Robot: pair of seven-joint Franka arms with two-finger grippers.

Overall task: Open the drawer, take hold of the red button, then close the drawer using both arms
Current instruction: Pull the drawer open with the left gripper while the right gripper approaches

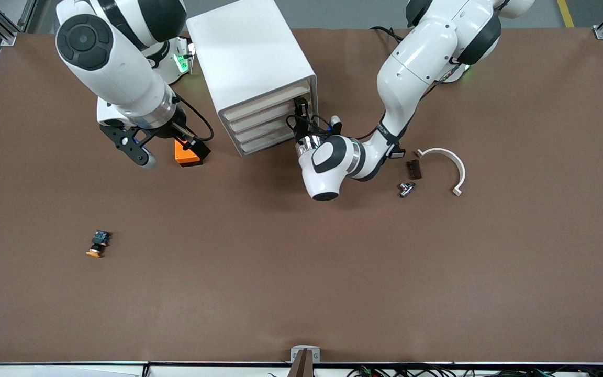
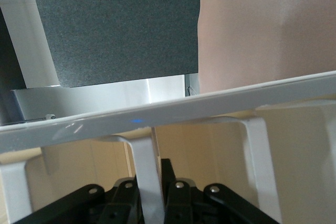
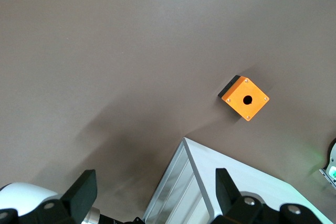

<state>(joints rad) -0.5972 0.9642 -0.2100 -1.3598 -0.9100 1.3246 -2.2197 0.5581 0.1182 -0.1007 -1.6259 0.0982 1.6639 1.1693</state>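
The white cabinet (image 1: 252, 57) stands near the robots' bases. Its uppermost drawer (image 1: 265, 106) has its front about level with the three lower ones. My left gripper (image 1: 301, 111) is at that drawer's front, at the end toward the left arm. In the left wrist view my left gripper (image 2: 153, 203) is shut on a white strip of the drawer's handle (image 2: 147, 166), against the beige front (image 2: 210, 148). My right gripper (image 1: 143, 153) is open and empty, over the table beside an orange box (image 1: 185, 155). It also shows in the right wrist view (image 3: 155, 198). The red-capped button is out of view.
An orange-capped button (image 1: 98, 244) lies nearer the front camera toward the right arm's end. A dark brown block (image 1: 414, 169), a metal fitting (image 1: 406, 188) and a white curved clip (image 1: 450, 163) lie toward the left arm's end. The orange box (image 3: 245, 98) has a round hole.
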